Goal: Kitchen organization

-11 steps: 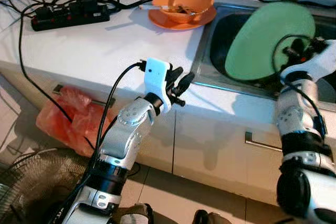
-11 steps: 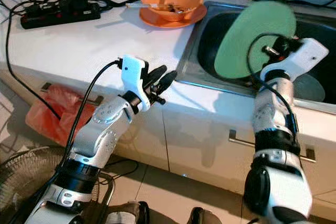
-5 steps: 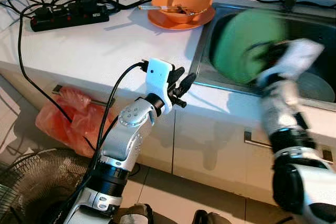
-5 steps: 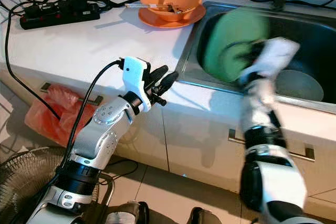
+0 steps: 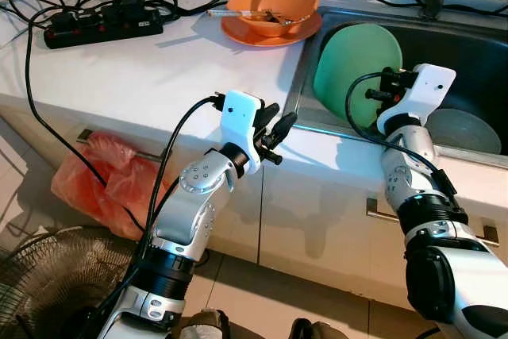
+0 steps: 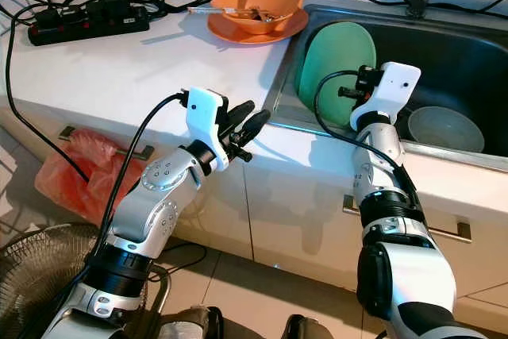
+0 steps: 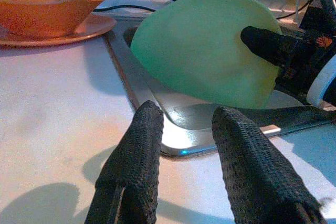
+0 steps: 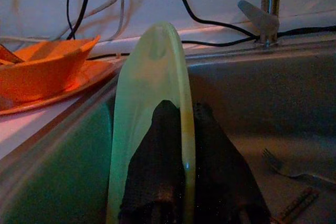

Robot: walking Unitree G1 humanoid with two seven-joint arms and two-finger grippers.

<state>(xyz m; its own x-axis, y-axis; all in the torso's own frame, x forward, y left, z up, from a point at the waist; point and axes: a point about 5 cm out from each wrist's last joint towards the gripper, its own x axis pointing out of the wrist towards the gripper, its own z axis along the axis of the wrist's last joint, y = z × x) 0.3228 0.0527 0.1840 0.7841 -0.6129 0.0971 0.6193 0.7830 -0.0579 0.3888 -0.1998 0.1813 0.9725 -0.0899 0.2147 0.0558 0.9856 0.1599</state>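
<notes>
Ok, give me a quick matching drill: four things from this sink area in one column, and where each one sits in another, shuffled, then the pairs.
1. round green plate
2. orange bowl
3. grey bowl
4. black power strip

A. on the orange plate
B. on the sink floor
C. gripped by the right claw
D. on the counter, far left

Pairs: 1-C, 2-A, 3-B, 4-D

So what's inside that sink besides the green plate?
In the sink, a grey bowl and a fork lie near the green plate gripped by the right gripper. The plate hides whatever's behind it.
</notes>
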